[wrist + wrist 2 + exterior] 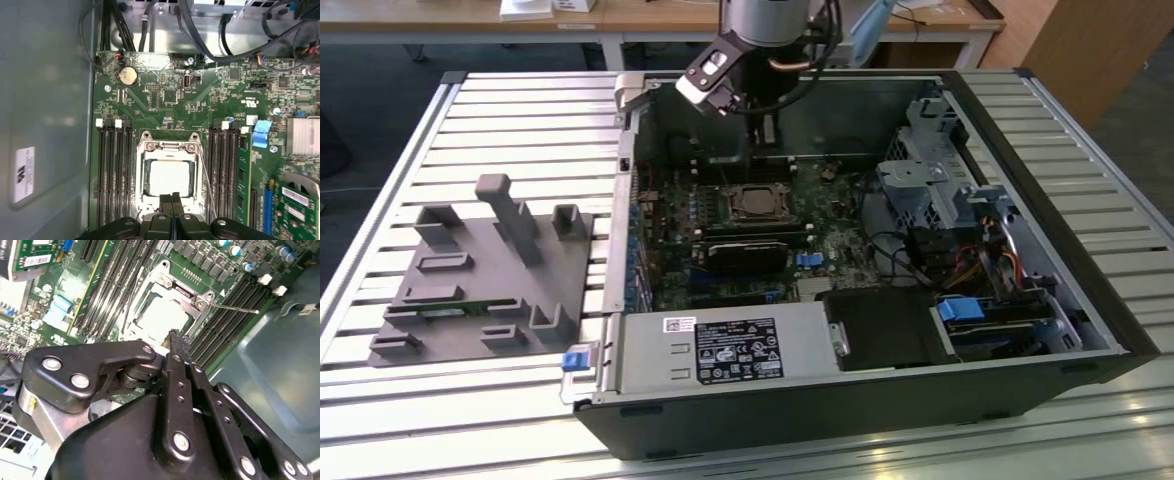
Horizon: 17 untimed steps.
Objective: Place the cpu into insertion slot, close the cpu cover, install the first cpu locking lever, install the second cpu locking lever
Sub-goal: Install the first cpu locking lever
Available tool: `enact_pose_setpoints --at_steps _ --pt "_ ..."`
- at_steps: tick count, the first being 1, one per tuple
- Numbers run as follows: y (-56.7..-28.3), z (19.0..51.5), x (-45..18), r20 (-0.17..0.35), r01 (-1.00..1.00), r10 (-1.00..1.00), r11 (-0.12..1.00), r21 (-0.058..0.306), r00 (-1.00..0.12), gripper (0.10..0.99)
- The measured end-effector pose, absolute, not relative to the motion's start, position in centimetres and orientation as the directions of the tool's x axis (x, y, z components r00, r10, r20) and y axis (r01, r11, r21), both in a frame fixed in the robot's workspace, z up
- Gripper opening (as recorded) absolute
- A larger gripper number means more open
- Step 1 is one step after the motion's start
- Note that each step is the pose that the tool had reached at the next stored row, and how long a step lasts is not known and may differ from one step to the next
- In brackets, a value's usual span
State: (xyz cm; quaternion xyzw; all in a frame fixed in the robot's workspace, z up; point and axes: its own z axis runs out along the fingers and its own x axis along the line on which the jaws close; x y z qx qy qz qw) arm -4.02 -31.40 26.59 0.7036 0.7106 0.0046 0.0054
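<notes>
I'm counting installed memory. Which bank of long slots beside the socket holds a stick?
The bank nearer the blue clip: a green stick stands in its outermost slot. The bank by the case wall has only bare slots.

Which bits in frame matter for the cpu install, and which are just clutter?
Job in hand:
cpu
cpu cover
locking lever
end effector, shut, just by the cpu

Lying about:
memory slots
coin battery
grey fixture block
power supply

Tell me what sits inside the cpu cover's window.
The cpu lies inside the window of the cpu cover, silver face showing. Whatever lies beneath the chip is covered, and the shut gripper hides one edge of the frame.
</notes>
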Motion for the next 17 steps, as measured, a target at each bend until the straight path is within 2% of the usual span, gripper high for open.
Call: enact_pose_setpoints --at_steps 6,17 --pt "-31.40 27.41 -4.02 -0.002 1.000 1.000 0.019 0.014 -0.019 0.106" --pt "-31.40 27.42 -4.02 -0.002 0.984 0.984 0.176 0.014 -0.176 0.106"
